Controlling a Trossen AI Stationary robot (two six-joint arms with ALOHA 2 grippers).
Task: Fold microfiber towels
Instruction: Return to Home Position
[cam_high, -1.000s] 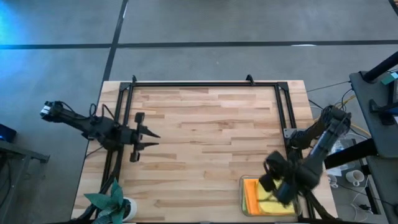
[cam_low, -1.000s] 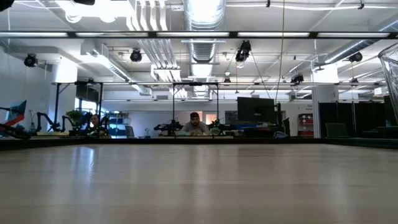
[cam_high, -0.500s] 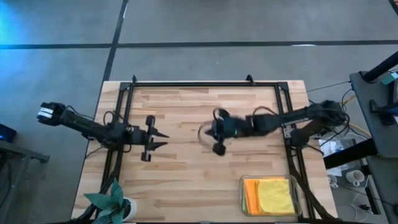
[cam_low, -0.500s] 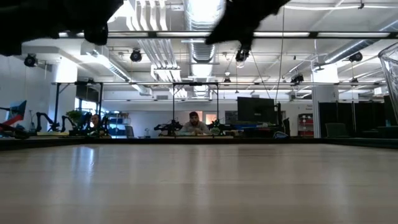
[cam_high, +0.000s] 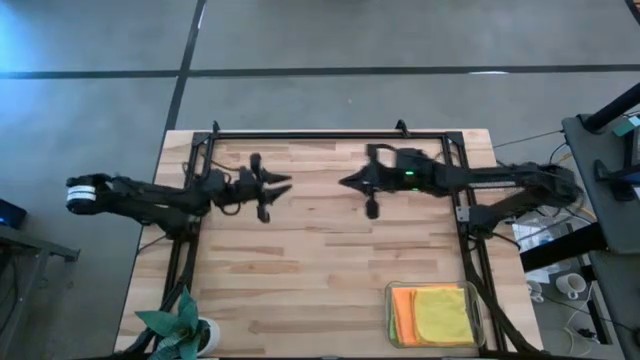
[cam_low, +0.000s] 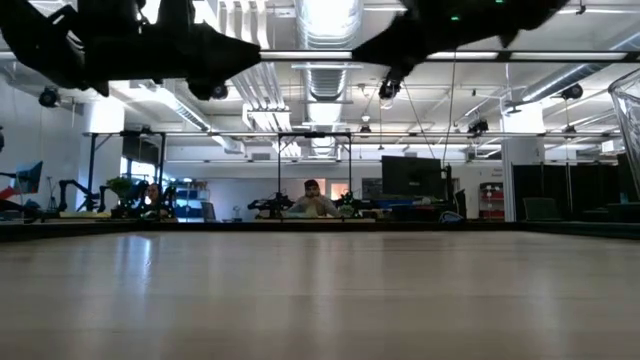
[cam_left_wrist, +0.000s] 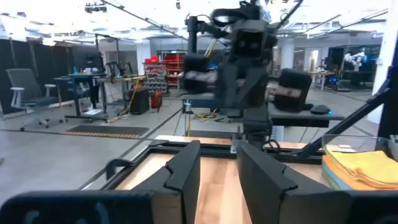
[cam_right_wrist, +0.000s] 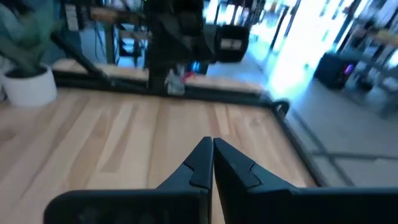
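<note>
We hold our right end effector (cam_high: 350, 183), closed and empty, well away from the clear tray (cam_high: 431, 286) it just left, where the yellow towel (cam_high: 442, 316) lies beside the orange towel (cam_high: 401, 314), and our left end effector (cam_high: 280, 184), slightly parted and empty, faces it, so folding looks finished.

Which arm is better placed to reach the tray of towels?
Right, probably. The tray lies on that arm's side, and the right gripper hovers nearer it than the left gripper.
</note>
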